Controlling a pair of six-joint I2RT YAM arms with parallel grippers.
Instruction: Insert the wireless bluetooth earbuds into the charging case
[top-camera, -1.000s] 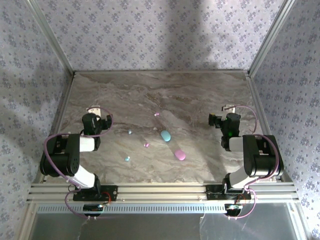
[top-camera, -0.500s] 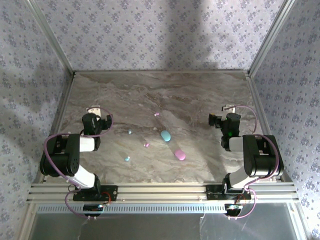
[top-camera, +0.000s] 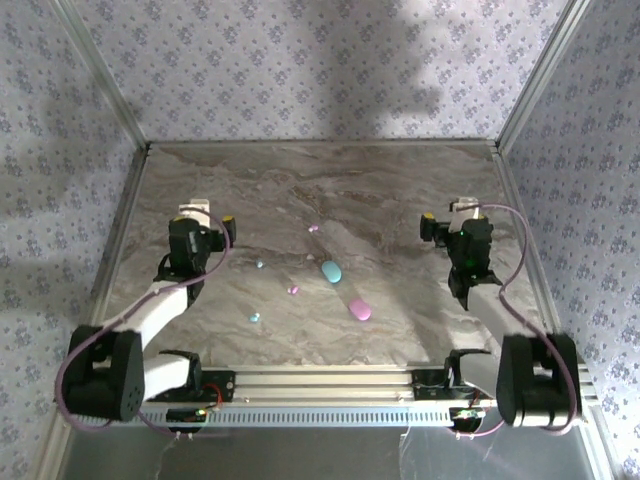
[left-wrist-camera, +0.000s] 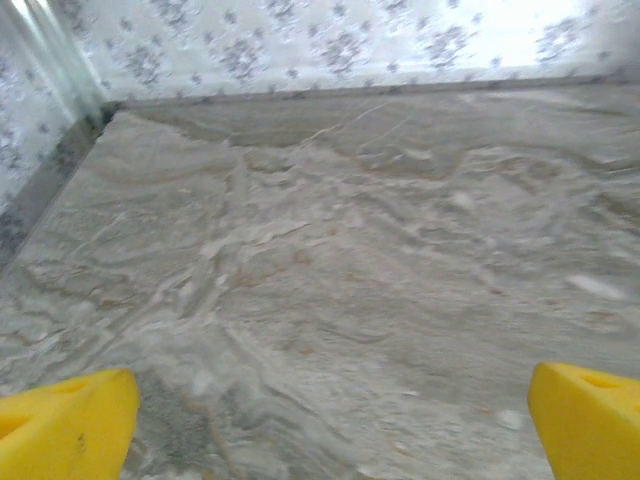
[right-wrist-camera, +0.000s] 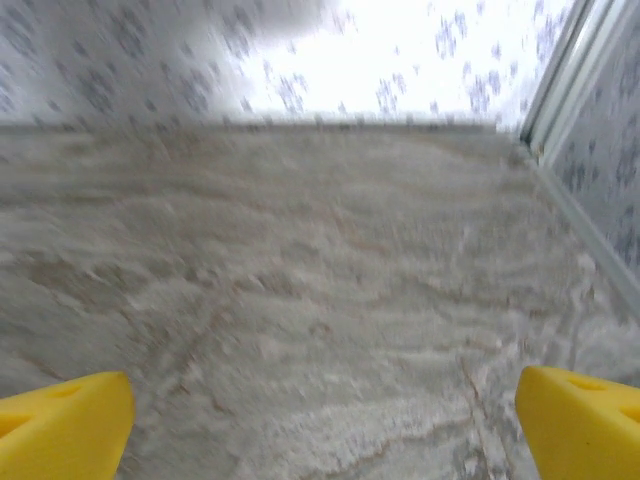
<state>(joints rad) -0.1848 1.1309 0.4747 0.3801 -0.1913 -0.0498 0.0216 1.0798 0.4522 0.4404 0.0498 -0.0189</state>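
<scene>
At the middle of the marble table (top-camera: 420, 170), two pink earbuds (top-camera: 293, 290) and two blue earbuds (top-camera: 254, 317) are lying loose around the blue case (top-camera: 331, 271) and pink case (top-camera: 360, 310). The left gripper (top-camera: 210, 215) and right gripper (top-camera: 445, 212) are hovering nearer the side edges, fingers spread wide, gripping nothing.

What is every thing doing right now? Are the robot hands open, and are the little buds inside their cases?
Left hand: open, holding nothing.
Right hand: open, holding nothing.
Far pink bud: loose on the table.
Near pink bud: loose on the table.
Far blue bud: loose on the table.
Near blue bud: loose on the table.
Blue case: lying on the table; too small to tell if open.
Pink case: lying on the table; too small to tell if open.
</scene>
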